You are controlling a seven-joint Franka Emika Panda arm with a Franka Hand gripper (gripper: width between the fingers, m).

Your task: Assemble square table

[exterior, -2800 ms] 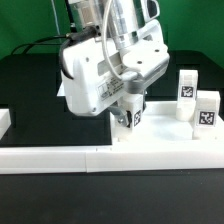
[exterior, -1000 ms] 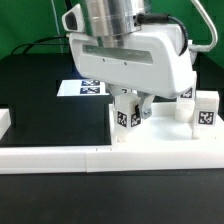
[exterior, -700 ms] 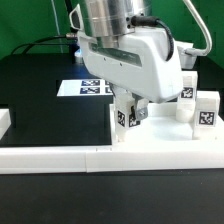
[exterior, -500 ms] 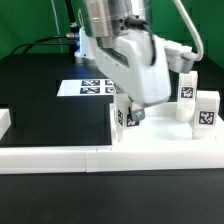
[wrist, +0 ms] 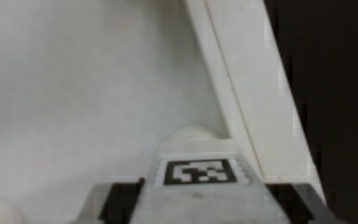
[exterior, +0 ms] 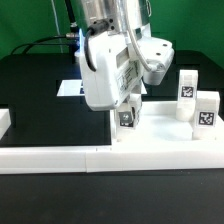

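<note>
My gripper is shut on a small white tagged leg, held upright at the near-left corner of the square table slab in the exterior view. In the wrist view the leg shows its tag, with a dark finger on each side of it, and my gripper sits above the slab's flat white face beside its raised rim. The leg's foot and the corner socket are hidden. Two more tagged legs stand on the slab's far right.
Long white border bars run along the front, with a short one at the exterior view's left. The marker board lies on the black table behind the arm. A cable trails at the back left.
The wrist and hand have turned about the leg, the white body swinging from the exterior view's right to its left. The leg stays at the same corner, still gripped.
</note>
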